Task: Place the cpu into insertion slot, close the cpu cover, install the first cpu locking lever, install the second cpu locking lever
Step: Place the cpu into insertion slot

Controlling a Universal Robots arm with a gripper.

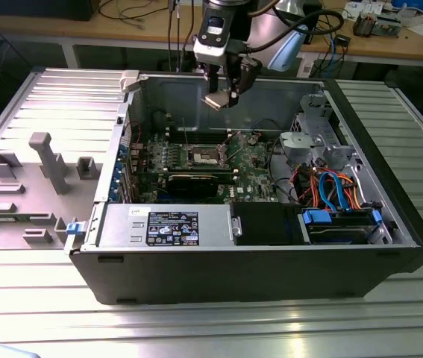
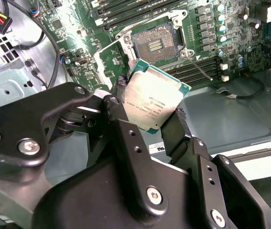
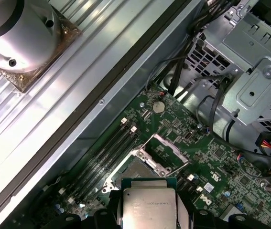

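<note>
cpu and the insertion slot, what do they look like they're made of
cpu: top looks like metal, dull silver-grey and matte; the green edge around it suggests a circuit-board base.
insertion slot: dark matte centre, probably plastic, though that is a guess; its silvery rim glints like bare metal.

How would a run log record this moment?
end effector: shut on cpu | cpu: held above motherboard, not seated | insertion slot: empty, uncovered

Exterior view: high, well back, looking down into the open computer case (image 1: pixel 271 257).
First wrist view: close above the circuit board (image 3: pixel 211 162).
Second wrist view: close behind the end effector (image 2: pixel 150 102).
Shared: insertion slot (image 1: pixel 205 155), all views; cpu (image 3: pixel 149 207), all views.
</note>
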